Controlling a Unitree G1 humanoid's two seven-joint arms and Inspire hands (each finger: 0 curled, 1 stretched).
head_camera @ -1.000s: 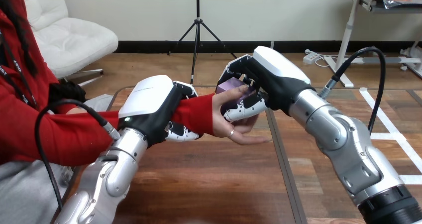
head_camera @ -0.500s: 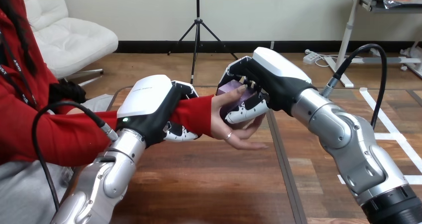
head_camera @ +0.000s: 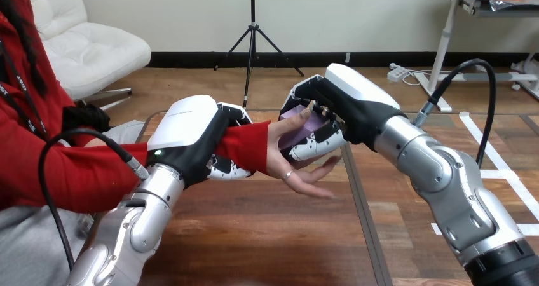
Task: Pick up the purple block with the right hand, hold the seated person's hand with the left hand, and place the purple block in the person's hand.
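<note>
The purple block [head_camera: 300, 128] sits between the fingers and thumb of my right hand [head_camera: 346, 105], which is shut on it just above the table's middle. The block rests against the palm of the person's hand [head_camera: 289, 162], which is held open, palm toward the block, with its thumb over the block's top. My left hand [head_camera: 194, 133] wraps over the person's red-sleeved wrist [head_camera: 245, 147] from above, its fingers curled under the sleeve.
The wooden table [head_camera: 267, 235] spreads below both arms, with a dark seam [head_camera: 365, 216] running front to back right of centre. The person's red-sleeved arm comes in from the left edge.
The person's hand has dropped a little and its fingers have spread out flatter. My right hand has shifted slightly right with the block. My left hand keeps its hold on the wrist.
</note>
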